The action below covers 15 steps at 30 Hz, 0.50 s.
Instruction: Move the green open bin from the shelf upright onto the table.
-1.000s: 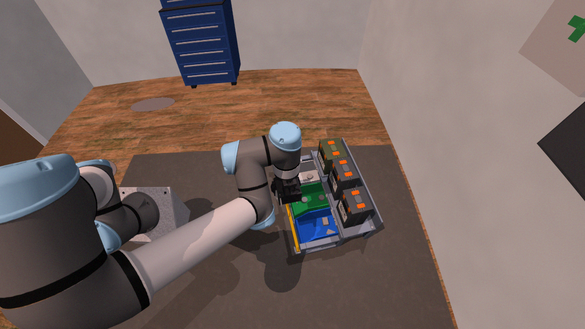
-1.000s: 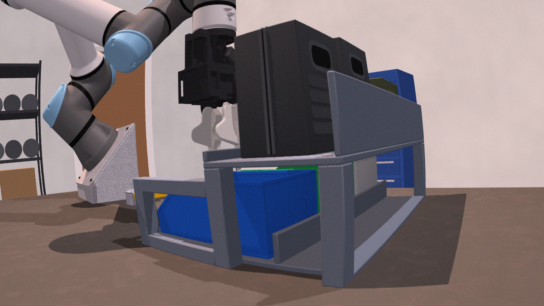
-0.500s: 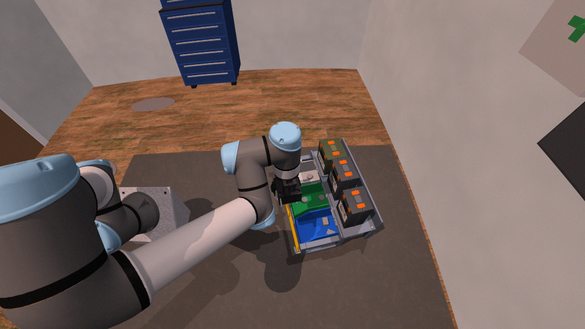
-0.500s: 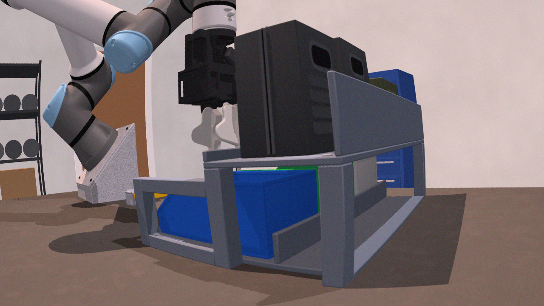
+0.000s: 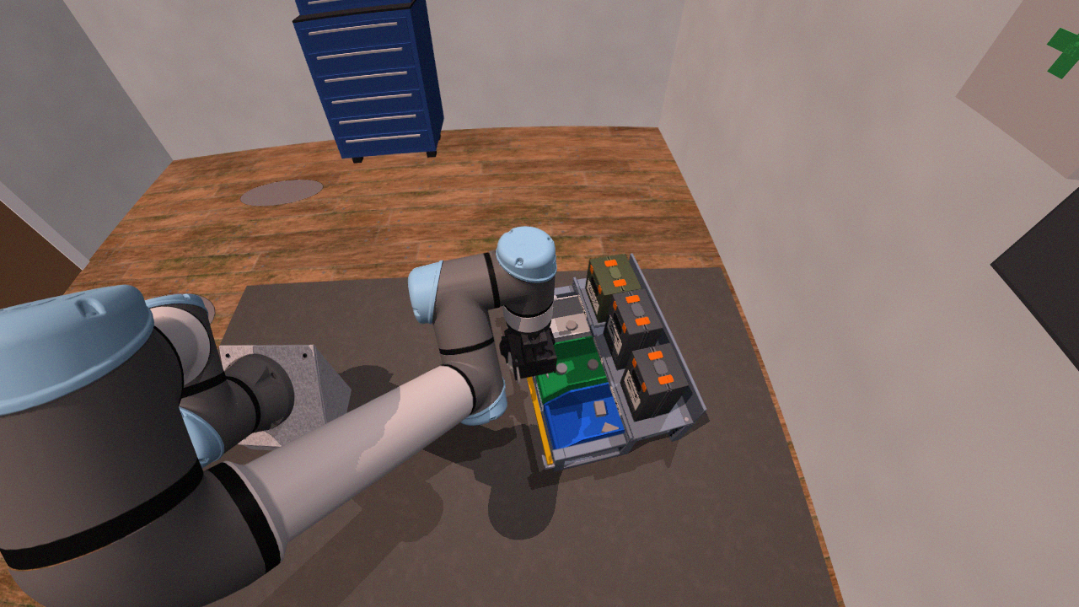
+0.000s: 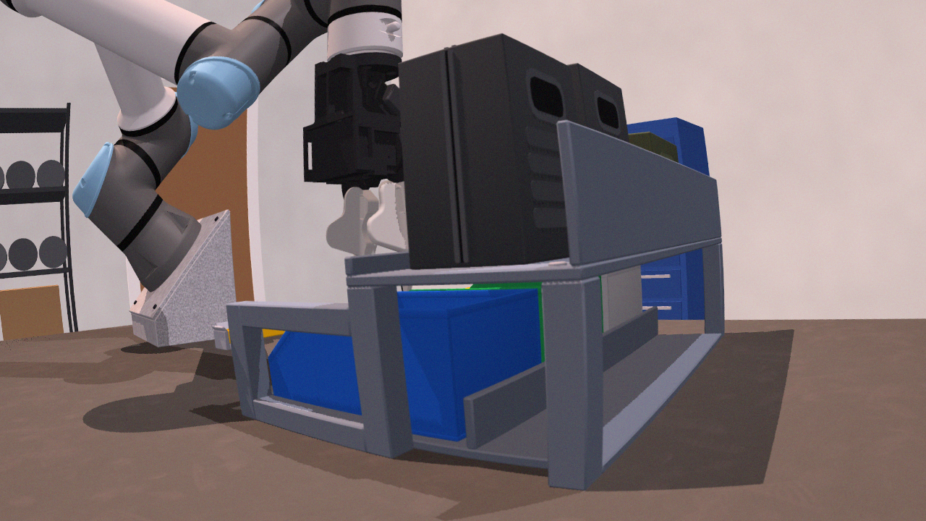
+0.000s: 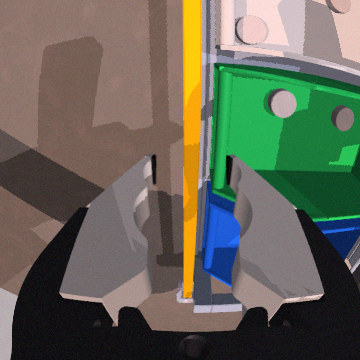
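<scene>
The green open bin (image 5: 584, 375) (image 7: 300, 140) sits in the lower tier of the grey shelf (image 5: 683, 415) (image 6: 569, 362), between a blue bin (image 5: 581, 426) (image 6: 453, 349) (image 7: 220, 240) and a pale grey bin (image 5: 565, 324) (image 7: 280, 25). Only a green sliver of it (image 6: 505, 285) shows in the exterior view. Two grey round parts (image 7: 282, 102) (image 7: 343, 117) lie in it. My gripper (image 6: 369, 220) (image 7: 191, 156) points down above the bin's front lip, fingers part open and empty. They straddle the shelf's yellow front strip (image 7: 192, 75) (image 5: 544, 433) and the bin's near corner.
Two black cases (image 5: 656, 381) (image 6: 479, 148) and an olive case (image 5: 612, 275) stand on the shelf's top tier right behind the gripper. The shelf stands on the dark table (image 5: 377, 317). My arm's base mount (image 5: 279, 377) is at the table's left.
</scene>
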{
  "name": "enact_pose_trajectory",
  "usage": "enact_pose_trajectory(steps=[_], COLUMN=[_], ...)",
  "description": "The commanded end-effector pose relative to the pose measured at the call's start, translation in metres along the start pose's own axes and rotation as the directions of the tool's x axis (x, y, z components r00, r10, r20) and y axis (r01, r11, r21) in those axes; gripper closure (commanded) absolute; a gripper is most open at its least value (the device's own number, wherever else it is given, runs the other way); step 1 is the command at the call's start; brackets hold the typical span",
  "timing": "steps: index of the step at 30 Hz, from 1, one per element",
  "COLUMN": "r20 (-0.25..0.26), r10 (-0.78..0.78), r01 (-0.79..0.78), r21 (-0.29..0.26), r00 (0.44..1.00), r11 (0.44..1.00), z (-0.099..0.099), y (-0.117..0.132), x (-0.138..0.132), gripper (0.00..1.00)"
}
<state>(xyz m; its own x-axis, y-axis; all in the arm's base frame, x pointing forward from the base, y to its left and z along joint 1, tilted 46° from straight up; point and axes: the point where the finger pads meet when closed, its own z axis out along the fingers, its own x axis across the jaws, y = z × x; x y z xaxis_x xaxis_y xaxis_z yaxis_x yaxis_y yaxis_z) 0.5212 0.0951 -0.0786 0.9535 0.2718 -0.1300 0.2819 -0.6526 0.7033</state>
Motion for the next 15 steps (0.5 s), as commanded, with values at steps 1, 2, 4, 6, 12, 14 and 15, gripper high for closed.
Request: enact_pose_trajectory(steps=[1,2,4,6,12,14,15], r20=[-0.001,-0.001,-0.001,-0.001,-0.001,-0.001,-0.001], r10=[0.000,0.000,0.000,0.000,0.000,0.000,0.000], r01=[0.000,0.000,0.000,0.000,0.000,0.000,0.000], r21=[0.000,0.000,0.000,0.000,0.000,0.000,0.000], r00=[1.000,1.000,1.000,1.000,1.000,1.000,1.000], r11=[1.000,1.000,1.000,1.000,1.000,1.000,1.000], z=[0.0018,0.0018,0.0024,0.0035,0.0068,0.0078,0.0083], y=[0.0000,0.0000,0.0000,0.0000,0.0000,0.0000,0.0000], x=[0.0003,0.0003,0.0003,0.0003,0.0003,0.0003,0.0003], gripper=[0.74,0.74,0.74,0.74,0.74,0.74,0.74])
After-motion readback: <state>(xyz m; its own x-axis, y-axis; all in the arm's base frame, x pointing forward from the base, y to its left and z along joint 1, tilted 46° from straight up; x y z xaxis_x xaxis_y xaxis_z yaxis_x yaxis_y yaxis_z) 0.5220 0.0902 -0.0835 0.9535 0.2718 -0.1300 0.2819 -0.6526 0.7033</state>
